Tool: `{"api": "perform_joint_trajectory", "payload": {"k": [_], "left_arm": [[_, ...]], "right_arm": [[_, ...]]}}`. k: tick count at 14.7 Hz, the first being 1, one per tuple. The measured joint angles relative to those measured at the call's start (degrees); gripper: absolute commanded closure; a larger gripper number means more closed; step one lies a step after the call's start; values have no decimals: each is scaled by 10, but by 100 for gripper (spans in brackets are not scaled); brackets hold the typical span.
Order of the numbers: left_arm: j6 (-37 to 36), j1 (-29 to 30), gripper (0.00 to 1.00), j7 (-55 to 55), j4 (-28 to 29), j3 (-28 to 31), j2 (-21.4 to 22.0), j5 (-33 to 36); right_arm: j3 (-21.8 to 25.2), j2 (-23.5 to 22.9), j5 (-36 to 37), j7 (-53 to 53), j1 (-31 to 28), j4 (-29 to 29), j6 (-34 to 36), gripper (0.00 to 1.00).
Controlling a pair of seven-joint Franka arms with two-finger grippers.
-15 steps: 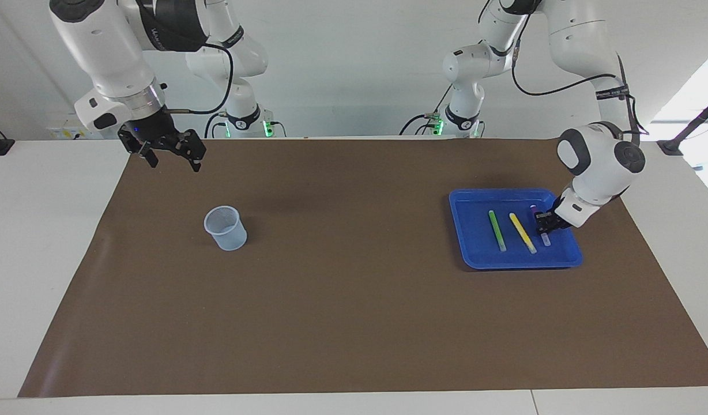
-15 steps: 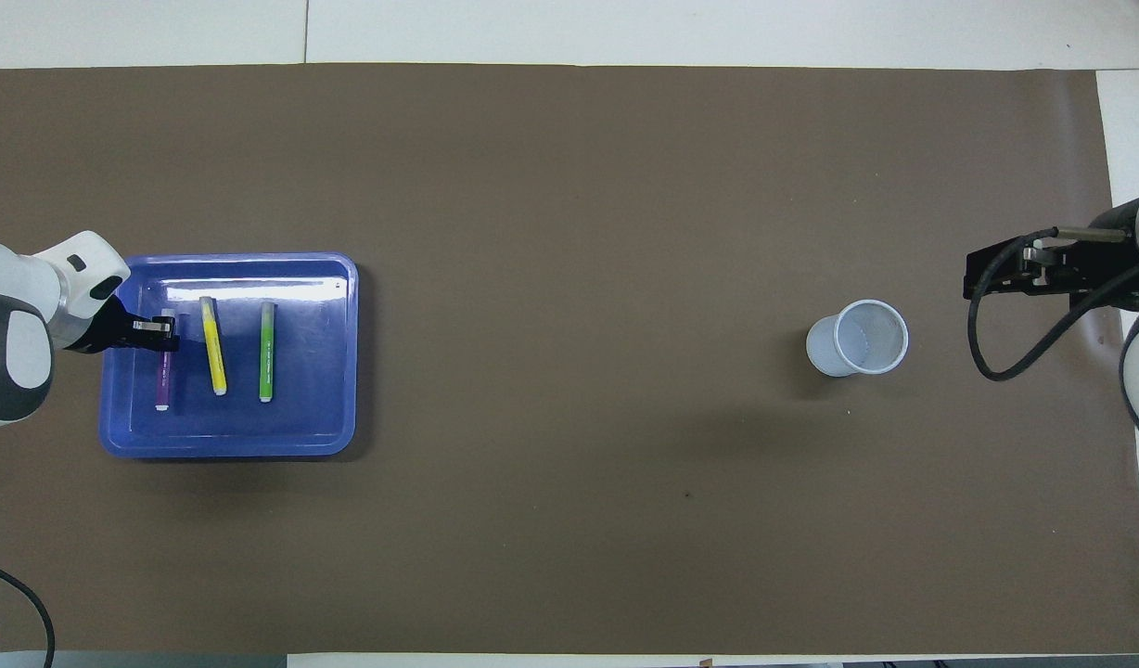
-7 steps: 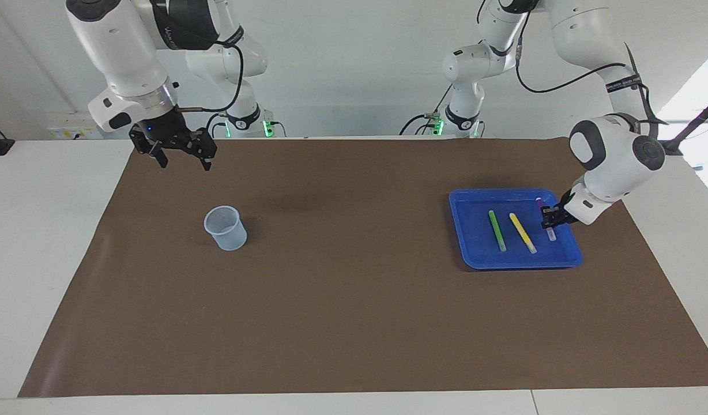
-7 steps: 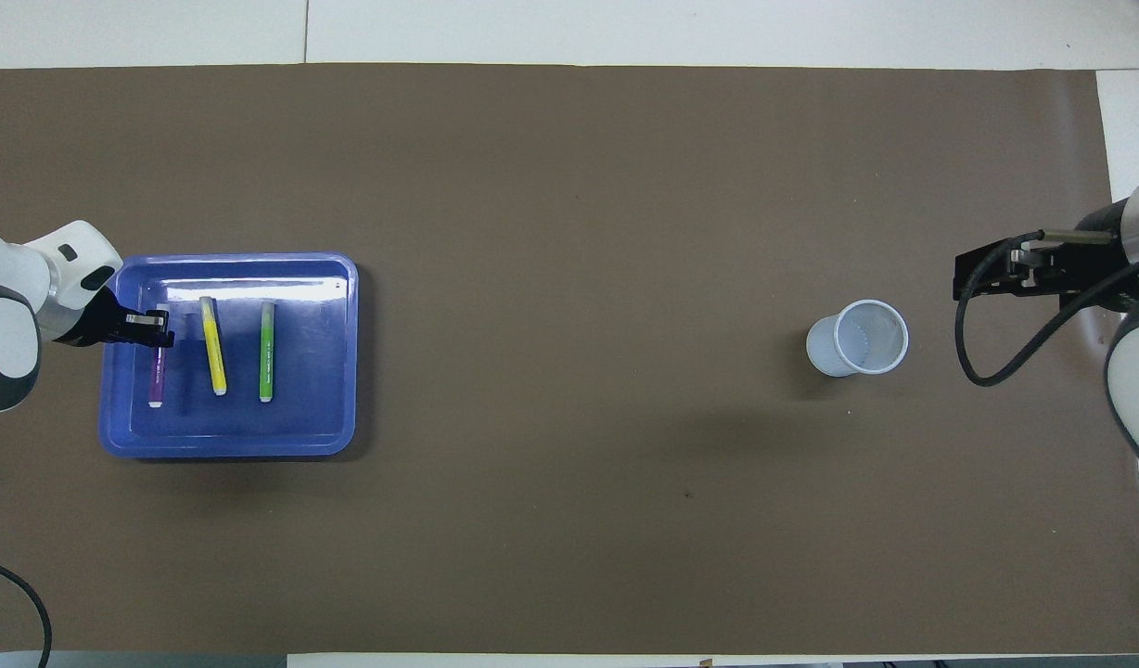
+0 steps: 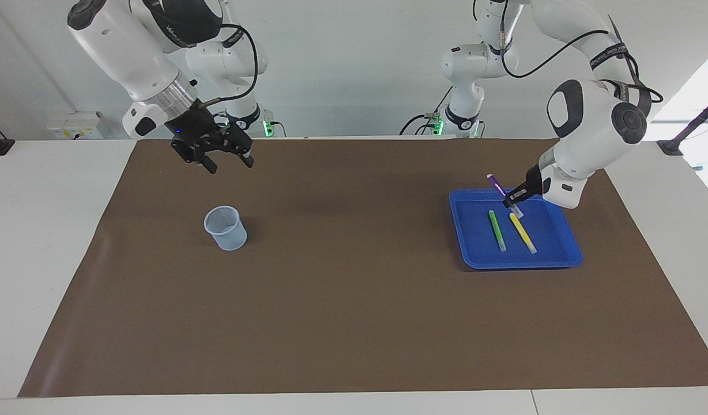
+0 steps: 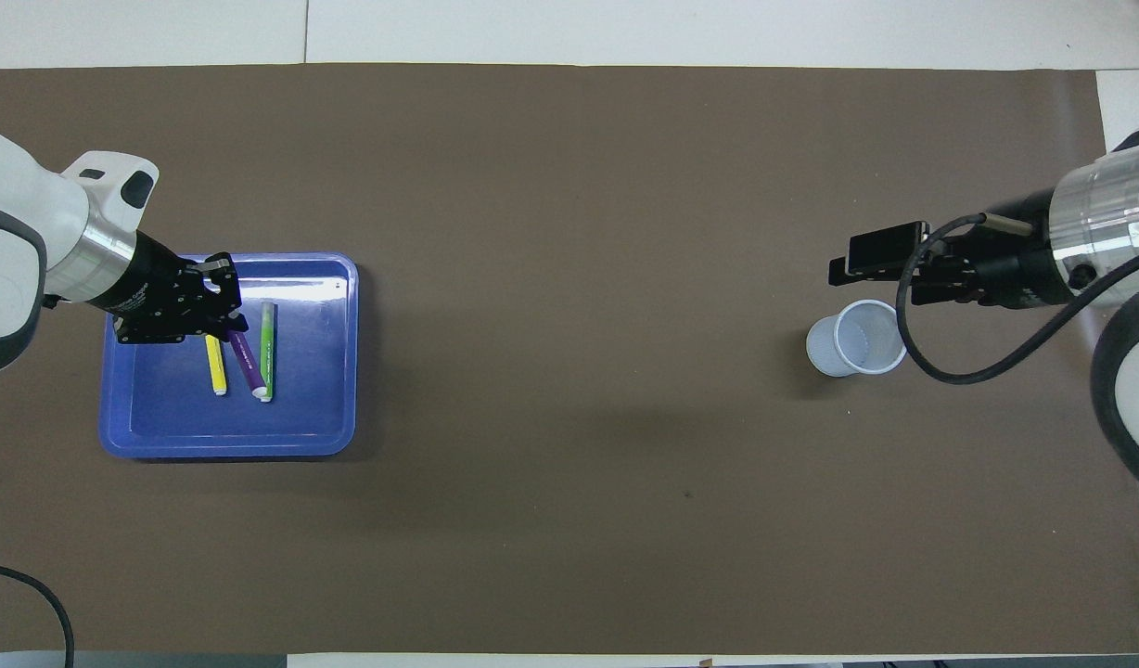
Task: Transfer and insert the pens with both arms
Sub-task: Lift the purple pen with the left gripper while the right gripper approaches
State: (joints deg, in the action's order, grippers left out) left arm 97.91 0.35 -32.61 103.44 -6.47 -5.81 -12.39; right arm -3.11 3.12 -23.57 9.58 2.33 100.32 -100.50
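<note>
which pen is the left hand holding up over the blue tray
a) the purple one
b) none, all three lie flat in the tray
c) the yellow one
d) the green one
a: the left hand is shut on the purple pen, which is lifted and tilted above the blue tray, while the green pen and the yellow pen lie flat in it.

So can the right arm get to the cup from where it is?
Probably yes. The right end effector hangs open in the air near the cup, which stands alone on the brown mat with nothing between them.
</note>
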Motion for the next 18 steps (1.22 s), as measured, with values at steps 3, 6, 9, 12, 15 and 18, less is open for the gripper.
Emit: {"api": "perform_joint_trajectory", "payload": {"k": [3,6,9,12,15,18], "left_arm": [[-13,-5,100,-136,-1,-1,37,-111],[-21,-12,100,-255,1,-1,62,-210],[-21,-26,100,-330,25,-2,80,-304],[-12,-48,100,-395,60,-2,96,-355],[35,-69,100,-441,98,-2,111,-386],[106,-93,100,-469,144,-2,137,-414]], "right_arm": [[-31,2,-61,5,2,2,-10,0],[-58,3,-110,17,3,5,-17,0],[-91,5,-141,61,3,11,-48,0],[-131,4,-162,90,4,19,-91,0],[-169,-3,-170,98,4,26,-134,0],[-211,-11,-171,122,4,29,-173,0]]}}
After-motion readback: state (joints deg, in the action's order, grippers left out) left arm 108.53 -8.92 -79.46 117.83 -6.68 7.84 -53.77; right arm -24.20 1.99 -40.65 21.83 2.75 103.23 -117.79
